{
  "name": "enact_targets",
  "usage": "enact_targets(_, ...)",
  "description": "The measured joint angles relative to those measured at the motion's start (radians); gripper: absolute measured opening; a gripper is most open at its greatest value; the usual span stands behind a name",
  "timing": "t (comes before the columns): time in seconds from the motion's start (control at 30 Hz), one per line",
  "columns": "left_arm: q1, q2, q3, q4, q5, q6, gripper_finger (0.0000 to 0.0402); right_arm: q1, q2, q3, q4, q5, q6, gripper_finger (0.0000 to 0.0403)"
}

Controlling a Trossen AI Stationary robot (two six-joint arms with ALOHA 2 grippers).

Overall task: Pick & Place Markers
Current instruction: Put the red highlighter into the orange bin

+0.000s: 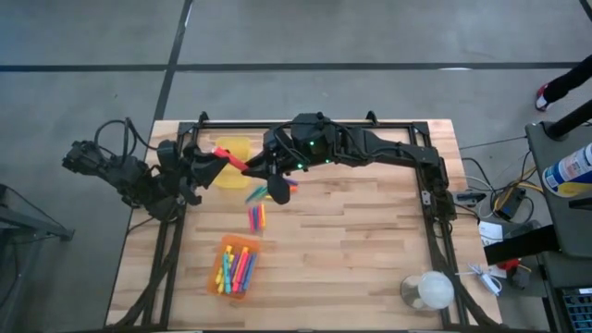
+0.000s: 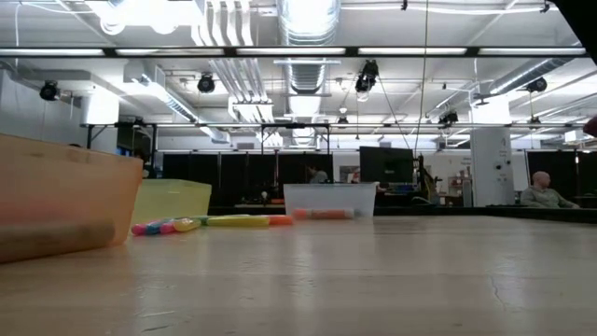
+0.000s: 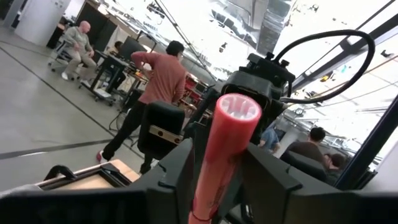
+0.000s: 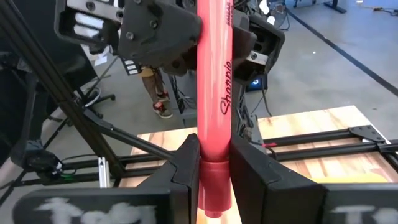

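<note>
A red marker (image 4: 214,106) stands upright in the middle of the right wrist view, black script lettering running along its barrel. The right gripper (image 4: 213,177) pinches it near the lower end, one dark finger (image 4: 185,168) pressed to each side, with the marker's banded end poking out below them towards six o'clock. At twelve o'clock the left gripper (image 4: 205,34) takes the marker's upper end between its own blocky black fingers. Behind, at four o'clock, lies the pale wooden table (image 4: 311,127) crossed by black frame rails (image 4: 323,146). At eight o'clock, black struts (image 4: 81,124) slant over grey floor.
</note>
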Motion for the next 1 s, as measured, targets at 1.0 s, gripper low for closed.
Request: enact_targets(1.0, 0.005, 0.030, 0.000, 0.075, -0.006, -0.071, 0.0117, -0.007, 0.022, 0.000, 0.038, -0.063, 0.112, 0.0063)
